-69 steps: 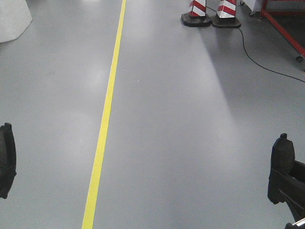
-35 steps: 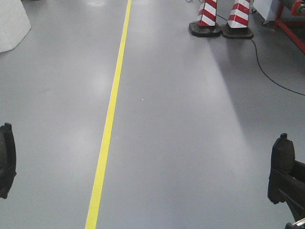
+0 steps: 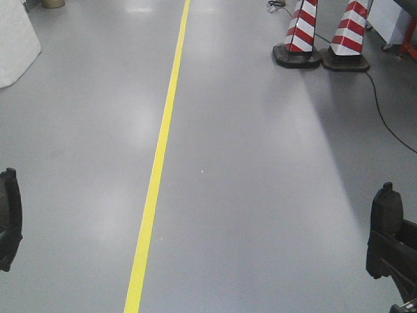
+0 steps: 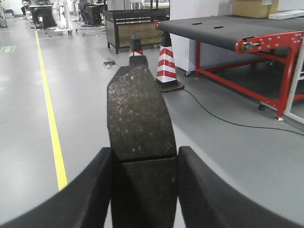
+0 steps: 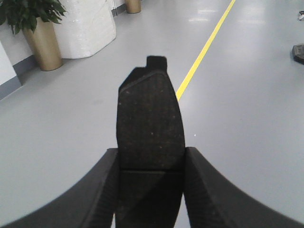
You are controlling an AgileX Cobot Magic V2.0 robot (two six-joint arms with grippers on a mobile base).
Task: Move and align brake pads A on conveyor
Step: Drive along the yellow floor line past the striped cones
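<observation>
In the left wrist view my left gripper (image 4: pixel 145 164) is shut on a brake pad A (image 4: pixel 137 111), a speckled dark-grey curved pad sticking out forward between the fingers. My right gripper (image 5: pixel 150 164) is likewise shut on a second brake pad A (image 5: pixel 149 121). In the front view both held pads show at the frame edges, one on the left (image 3: pixel 8 218) and one on the right (image 3: pixel 386 218), above bare floor. The conveyor (image 4: pixel 213 29), a dark belt on a red frame (image 4: pixel 271 41), stands far ahead to the right, with two small dark pieces (image 4: pixel 197 23) lying on it.
A yellow floor line (image 3: pixel 159 156) runs ahead over the grey floor. Two red-and-white cones (image 3: pixel 301 36) stand at the front right, with a black cable (image 3: pixel 391 127) trailing past them. A white wrapped block (image 3: pixel 14 42) and a potted plant (image 5: pixel 42 40) are to the left.
The whole floor scene has shifted: the cones and the yellow line have moved down and to the right in the front view. Both grippers keep their pads and their places in the frame.
</observation>
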